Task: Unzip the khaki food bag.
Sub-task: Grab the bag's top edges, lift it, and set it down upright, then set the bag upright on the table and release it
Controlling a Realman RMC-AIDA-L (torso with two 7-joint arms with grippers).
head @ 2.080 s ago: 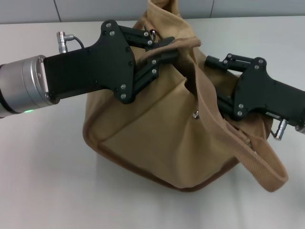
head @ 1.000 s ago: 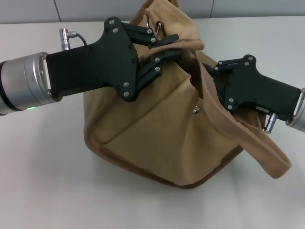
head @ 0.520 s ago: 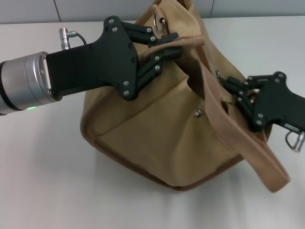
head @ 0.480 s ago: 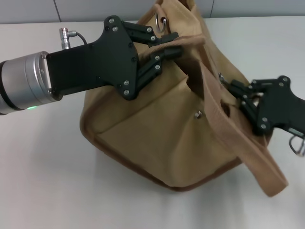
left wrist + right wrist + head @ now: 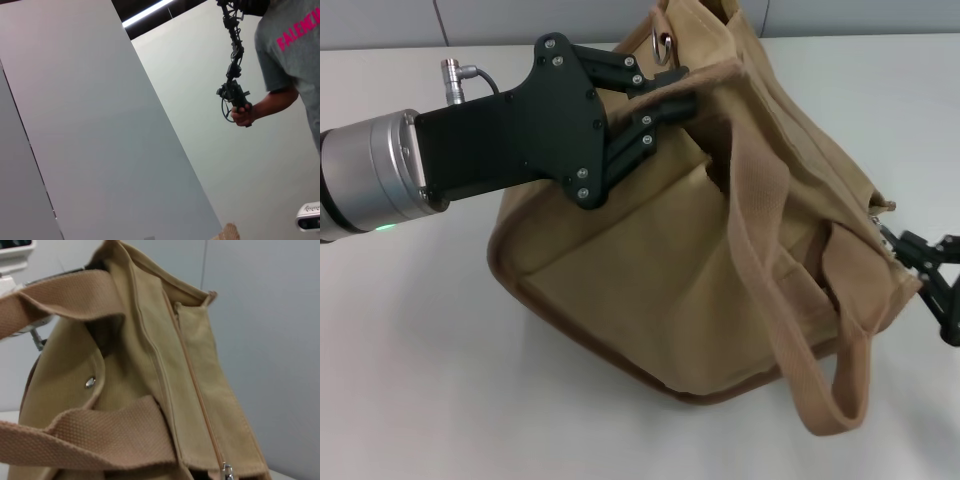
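Head view, left to right. The left gripper (image 5: 665, 95), a black linkage jaw on a silver-cuffed arm, is closed on the upper left corner of the khaki food bag (image 5: 650, 290), a large boxy tote of tan canvas standing on a pale grey table (image 5: 410, 350). The pinch falls at the root of a wide strap, just below a small metal ring (image 5: 663, 44). The bag occupies the centre of the table, tilted toward the right, its top edge running from the held corner down to the far right end. One broad woven strap handle (image 5: 760, 260) drapes loose across the front panel and loops below the base edge.

At the far right, the right gripper (image 5: 910, 258) sits at the bag's low end with its slim black fingers closed on the pull at the end of the zipper. The right wrist view shows the zipper line (image 5: 197, 395) closed along its visible length, with a small metal pull (image 5: 227, 471) at the near end.

Handling, as judged: the canvas is soft and slack, folding under its own weight, so the zipper should run only while the opposite corner is held taut. The pull is the natural hold; it is small and likely slippery. The bag's contents cannot be seen.
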